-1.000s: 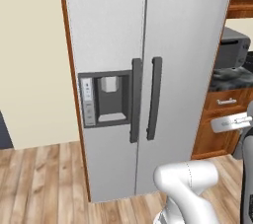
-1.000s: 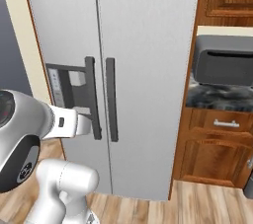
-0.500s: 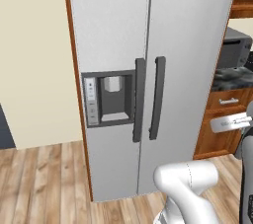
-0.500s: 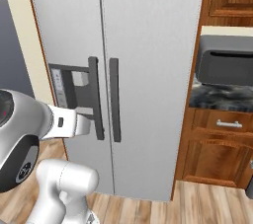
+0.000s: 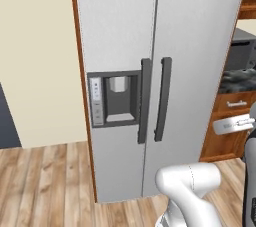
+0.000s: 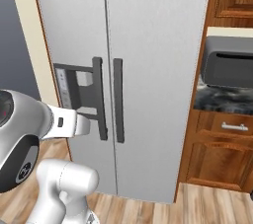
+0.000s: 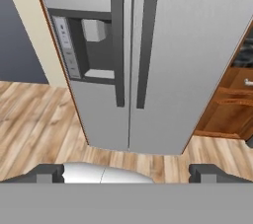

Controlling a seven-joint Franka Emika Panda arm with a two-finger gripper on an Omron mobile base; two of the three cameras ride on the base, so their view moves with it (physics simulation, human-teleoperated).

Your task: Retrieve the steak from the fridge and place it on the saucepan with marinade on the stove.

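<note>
Both doors of the fridge (image 5: 165, 31) stand shut, closing off the interior. Two dark vertical bar handles (image 7: 131, 48) project side by side at the door seam, with a narrow gap between them. A recessed dispenser (image 5: 114, 99) sits in the left door, just beside its handle. Wood floor (image 7: 39, 119) in front of the fridge is open. To the right, wooden cabinets (image 6: 222, 149) and a grey appliance (image 6: 228, 60) on the dark surface (image 6: 222, 98) bound the approach.

Fridge (image 5: 150, 46) (doors shut) on wood floor (image 5: 45, 186)
</note>
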